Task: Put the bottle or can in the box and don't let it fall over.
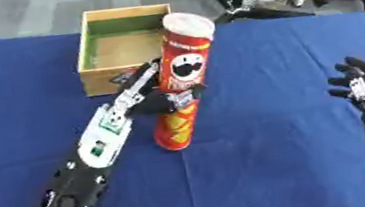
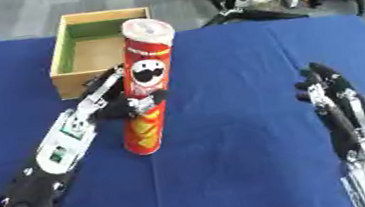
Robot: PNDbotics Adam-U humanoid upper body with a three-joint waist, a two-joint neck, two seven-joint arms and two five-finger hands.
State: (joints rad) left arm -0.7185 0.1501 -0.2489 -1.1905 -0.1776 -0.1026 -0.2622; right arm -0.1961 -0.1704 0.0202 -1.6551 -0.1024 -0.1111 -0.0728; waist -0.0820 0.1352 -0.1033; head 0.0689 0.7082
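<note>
The left hand [image 1: 146,97] was curled round the middle of the tall red can [image 1: 182,83], which stood upright on the blue surface [image 1: 269,129] just in front of the wooden box [image 1: 97,61] near the far left edge. The grasping step looked done; next, the can would need lifting clear of the box's near wall and lowering upright inside. The right hand [image 2: 336,100] rested open near the right edge. Beyond the far edge lay grey floor and chair legs [image 1: 243,1].
</note>
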